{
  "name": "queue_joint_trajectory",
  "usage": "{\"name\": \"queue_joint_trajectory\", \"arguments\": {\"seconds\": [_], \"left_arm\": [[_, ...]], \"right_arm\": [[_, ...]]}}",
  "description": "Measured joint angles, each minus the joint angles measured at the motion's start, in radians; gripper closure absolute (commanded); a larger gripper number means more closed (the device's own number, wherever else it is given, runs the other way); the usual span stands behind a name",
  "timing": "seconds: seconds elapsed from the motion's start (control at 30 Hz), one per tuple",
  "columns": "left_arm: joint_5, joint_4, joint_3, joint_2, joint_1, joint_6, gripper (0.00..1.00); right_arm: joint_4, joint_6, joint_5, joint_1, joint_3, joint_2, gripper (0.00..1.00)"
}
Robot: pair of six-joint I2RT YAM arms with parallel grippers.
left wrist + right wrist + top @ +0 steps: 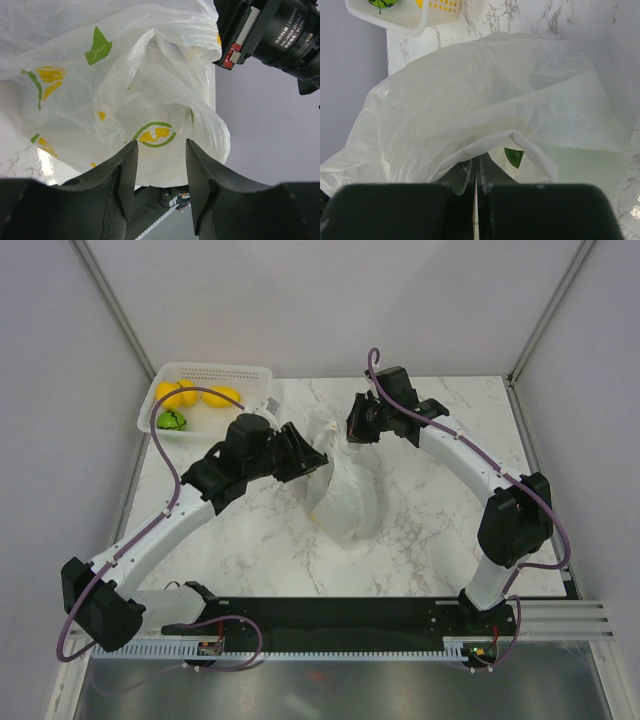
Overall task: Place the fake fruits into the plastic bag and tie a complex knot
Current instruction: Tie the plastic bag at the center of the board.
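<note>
centrally on the marble table (430,540) sits the plastic bag (342,495), between both arms. the right gripper (476,170) is pinched together on a fold of its film; the left gripper (159,150) stands apart just before it. yellow lemons (222,396) and a green fruit (171,420) lie in the white basket (215,370).

The worktop (430,540) is a white marble-patterned slab with thin grey veins, closed in by pale walls to the left, the right and the far side. A white perforated basket (215,368) stands on it in the far left corner, its long side along the far edge. A plastic bag (345,495), thin, crinkled and translucent white, lies near the middle. Its full lower part rests on the marble and its gathered top is drawn up towards the far side. Bare marble shows between the basket and the bag. A black base plate (350,612) runs along the near edge.
</note>
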Motion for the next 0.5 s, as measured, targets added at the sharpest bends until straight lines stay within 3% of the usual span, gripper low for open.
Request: {"name": "queue_joint_trajectory", "arguments": {"seconds": [0.5], "left_arm": [[0.067, 0.069, 0.05, 0.122, 0.0, 0.0, 0.51]], "right_arm": [[-0.003, 0.0, 0.004, 0.0, 0.0, 0.0, 1.0]]}}
